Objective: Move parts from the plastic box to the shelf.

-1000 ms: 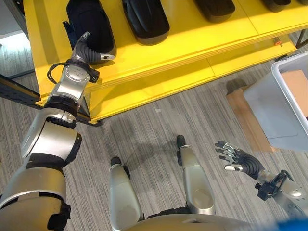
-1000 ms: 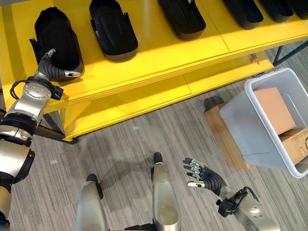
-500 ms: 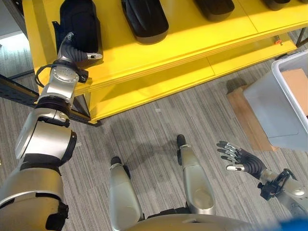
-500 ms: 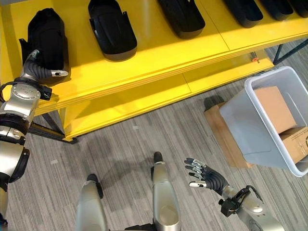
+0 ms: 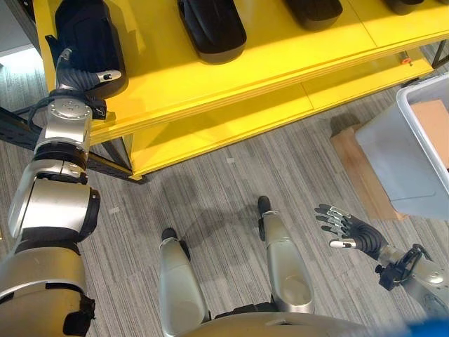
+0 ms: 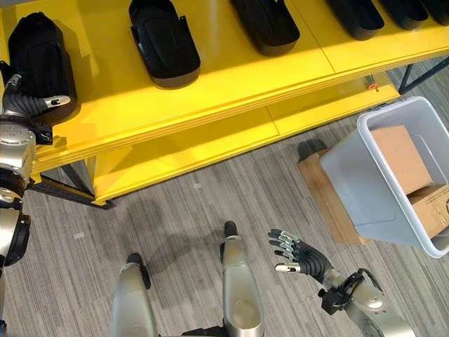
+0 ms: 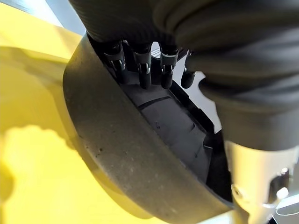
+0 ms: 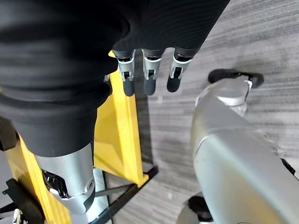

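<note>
A black shell-shaped part [image 5: 84, 31] lies at the far left end of the yellow shelf [image 5: 231, 77]. My left hand [image 5: 76, 74] is at the part's near end, fingers [image 7: 145, 74] and thumb open against it. My right hand [image 6: 298, 258] hangs open low over the floor at the lower right, fingers spread, holding nothing. The grey plastic box [image 6: 351, 175] stands on the floor at the right, apart from both hands, with cardboard boxes [image 6: 400, 158] inside.
Several more black parts [image 6: 163, 42] lie in a row along the shelf top. A lower yellow shelf level [image 6: 210, 140] runs beneath. A wooden block [image 6: 319, 193] sits under the plastic box. Grey striped carpet [image 6: 196, 203] lies between shelf and box.
My left hand has slid the black part leftward along the shelf toward its end. The right hand has barely moved.
</note>
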`<state>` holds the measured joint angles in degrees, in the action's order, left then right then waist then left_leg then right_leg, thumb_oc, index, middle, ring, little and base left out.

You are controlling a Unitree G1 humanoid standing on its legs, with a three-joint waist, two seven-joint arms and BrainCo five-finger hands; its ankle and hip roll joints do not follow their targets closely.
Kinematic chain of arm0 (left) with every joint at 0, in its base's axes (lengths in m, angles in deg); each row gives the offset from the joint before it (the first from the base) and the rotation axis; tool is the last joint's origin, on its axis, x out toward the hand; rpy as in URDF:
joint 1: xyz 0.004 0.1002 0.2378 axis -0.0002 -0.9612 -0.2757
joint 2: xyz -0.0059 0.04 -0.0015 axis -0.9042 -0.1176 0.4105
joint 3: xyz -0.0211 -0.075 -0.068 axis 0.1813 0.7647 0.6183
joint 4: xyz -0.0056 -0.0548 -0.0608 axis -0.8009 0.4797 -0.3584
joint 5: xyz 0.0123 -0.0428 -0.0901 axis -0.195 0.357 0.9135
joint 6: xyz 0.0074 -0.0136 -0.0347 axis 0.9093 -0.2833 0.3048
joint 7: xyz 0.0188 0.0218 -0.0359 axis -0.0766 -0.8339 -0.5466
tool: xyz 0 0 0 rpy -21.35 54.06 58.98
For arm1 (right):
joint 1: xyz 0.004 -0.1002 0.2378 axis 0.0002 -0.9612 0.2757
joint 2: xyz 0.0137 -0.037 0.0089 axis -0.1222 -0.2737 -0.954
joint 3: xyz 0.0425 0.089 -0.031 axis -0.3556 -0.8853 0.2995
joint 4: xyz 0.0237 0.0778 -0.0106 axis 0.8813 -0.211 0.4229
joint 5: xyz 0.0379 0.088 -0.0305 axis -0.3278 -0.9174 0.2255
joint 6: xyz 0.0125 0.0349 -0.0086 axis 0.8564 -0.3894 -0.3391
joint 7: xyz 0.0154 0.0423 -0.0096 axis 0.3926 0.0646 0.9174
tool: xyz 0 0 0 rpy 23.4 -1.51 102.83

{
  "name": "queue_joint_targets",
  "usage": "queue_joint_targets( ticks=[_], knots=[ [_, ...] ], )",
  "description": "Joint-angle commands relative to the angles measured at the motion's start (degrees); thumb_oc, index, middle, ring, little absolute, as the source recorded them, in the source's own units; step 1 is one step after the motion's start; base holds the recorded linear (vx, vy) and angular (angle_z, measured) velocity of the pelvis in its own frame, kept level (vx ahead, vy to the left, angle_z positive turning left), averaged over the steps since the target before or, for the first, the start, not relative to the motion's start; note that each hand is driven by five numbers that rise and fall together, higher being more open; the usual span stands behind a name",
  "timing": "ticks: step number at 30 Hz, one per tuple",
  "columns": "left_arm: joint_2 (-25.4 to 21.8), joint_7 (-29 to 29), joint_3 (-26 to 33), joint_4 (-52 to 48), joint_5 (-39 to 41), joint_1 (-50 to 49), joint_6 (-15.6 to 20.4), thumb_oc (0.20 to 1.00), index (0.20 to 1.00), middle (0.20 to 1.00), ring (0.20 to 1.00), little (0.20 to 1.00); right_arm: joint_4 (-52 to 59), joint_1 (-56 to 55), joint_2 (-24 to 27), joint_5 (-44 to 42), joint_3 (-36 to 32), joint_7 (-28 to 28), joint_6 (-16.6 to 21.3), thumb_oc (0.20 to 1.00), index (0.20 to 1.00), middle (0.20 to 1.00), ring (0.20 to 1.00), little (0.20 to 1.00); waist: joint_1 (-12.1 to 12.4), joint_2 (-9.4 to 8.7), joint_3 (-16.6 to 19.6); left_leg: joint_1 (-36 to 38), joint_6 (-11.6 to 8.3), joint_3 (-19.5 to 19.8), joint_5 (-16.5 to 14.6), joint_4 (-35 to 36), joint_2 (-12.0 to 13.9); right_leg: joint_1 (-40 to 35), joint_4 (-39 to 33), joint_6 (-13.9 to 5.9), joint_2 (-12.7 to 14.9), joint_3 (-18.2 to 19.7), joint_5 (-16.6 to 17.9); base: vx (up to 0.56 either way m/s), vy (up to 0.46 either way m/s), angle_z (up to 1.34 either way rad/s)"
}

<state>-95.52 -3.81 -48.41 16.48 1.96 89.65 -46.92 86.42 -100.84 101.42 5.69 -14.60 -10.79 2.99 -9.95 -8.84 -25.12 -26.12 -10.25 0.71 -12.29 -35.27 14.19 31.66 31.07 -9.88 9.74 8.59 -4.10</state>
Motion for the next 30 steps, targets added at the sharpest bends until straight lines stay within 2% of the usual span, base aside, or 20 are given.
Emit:
queue_joint_targets(
  ticks=[1, 8, 14, 20, 30],
  knots=[
    [-2.26, -1.74, -0.99, -1.42, -1.28, -0.74, 2.22, 1.0, 1.0, 1.0, 1.0, 1.0, -0.07, -0.78, 1.8, -2.1, -1.72, 0.6, 1.83, 1.0, 1.0, 1.0, 1.0, 1.0, 0.28, -1.14, 1.38, -2.58, 1.32, 2.6, 3.55, -0.21, 0.13, 0.64, 0.72, 1.12, 1.54, 0.64, 1.0, 0.0, 0.0, 0.0],
    [-1.22, -3.05, -6.29, -4.63, -8.81, 1.74, 2.73, 1.0, 1.0, 1.0, 1.0, 1.0, -0.61, -1.0, 2.04, -2.35, -2.16, 0.79, 2.11, 1.0, 1.0, 1.0, 1.0, 1.0, 0.24, -1.22, 1.61, -2.8, 1.39, 2.56, 3.68, -0.02, 0.12, 0.84, 0.82, 0.96, 1.49, 0.58, 1.01, 0.0, 0.0, 0.0],
    [-0.67, -3.74, -7.52, -5.45, -10.93, 2.35, 3.02, 1.0, 1.0, 1.0, 1.0, 1.0, -0.96, -1.08, 1.79, -2.51, -2.32, 0.69, 2.32, 1.0, 1.0, 1.0, 1.0, 1.0, 0.09, -1.26, 1.67, -2.69, 1.4, 2.53, 3.7, 0.09, 0.11, 0.97, 0.94, 0.96, 1.42, 0.8, 1.0, 0.0, 0.0, 0.0],
    [-0.32, -3.72, -7.53, -5.4, -11.29, 2.19, 2.79, 1.0, 1.0, 1.0, 1.0, 1.0, -0.87, -1.17, 1.88, -2.62, -2.38, 0.61, 2.52, 1.0, 1.0, 1.0, 1.0, 1.0, 0.09, -1.15, 1.77, -2.92, 1.41, 2.56, 3.66, -0.11, 0.08, 1.22, 1.09, 0.98, 1.43, 0.68, 0.97, 0.0, 0.0, 0.0],
    [-3.16, -3.59, -7.42, -5.36, -10.7, 2.85, 3.07, 1.0, 1.0, 1.0, 1.0, 1.0, -0.63, -1.04, 2.09, -2.8, -2.32, 0.7, 2.73, 1.0, 1.0, 1.0, 1.0, 1.0, 0.68, -0.53, 1.8, -2.73, 1.58, 2.53, 3.59, -0.25, -0.19, 0.9, 1.47, 0.98, 1.66, 0.57, 0.83, 0.0, 0.0, 0.0]
  ],
)
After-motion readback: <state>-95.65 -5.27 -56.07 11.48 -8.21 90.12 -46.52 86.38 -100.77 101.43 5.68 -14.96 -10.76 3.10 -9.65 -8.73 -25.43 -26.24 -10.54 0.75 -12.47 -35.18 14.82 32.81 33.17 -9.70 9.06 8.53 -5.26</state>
